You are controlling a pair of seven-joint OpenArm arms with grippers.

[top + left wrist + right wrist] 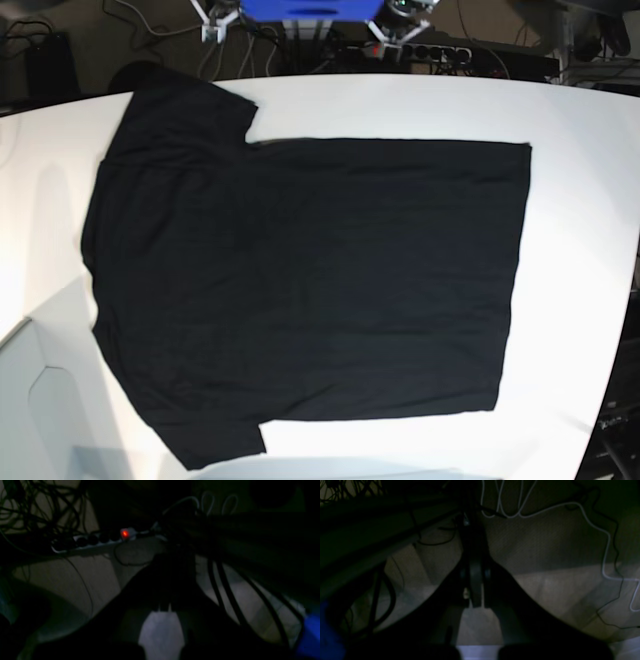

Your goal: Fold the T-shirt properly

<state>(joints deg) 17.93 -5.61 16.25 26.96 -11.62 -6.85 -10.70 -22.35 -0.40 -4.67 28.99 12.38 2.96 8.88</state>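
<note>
The black T-shirt lies flat on the white table, plain side up, with the hem to the right and both sleeves to the left. No print shows. My left gripper and right gripper hang behind the table's far edge, away from the shirt. In the left wrist view the left gripper is a dark silhouette with its fingertips together, holding nothing. In the right wrist view the right gripper looks the same, shut and empty. The shirt is out of both wrist views.
A power strip with a red light lies on the dim floor among tangled cables; it also shows in the base view. A blue box stands between the arms. A white panel sits at the front left.
</note>
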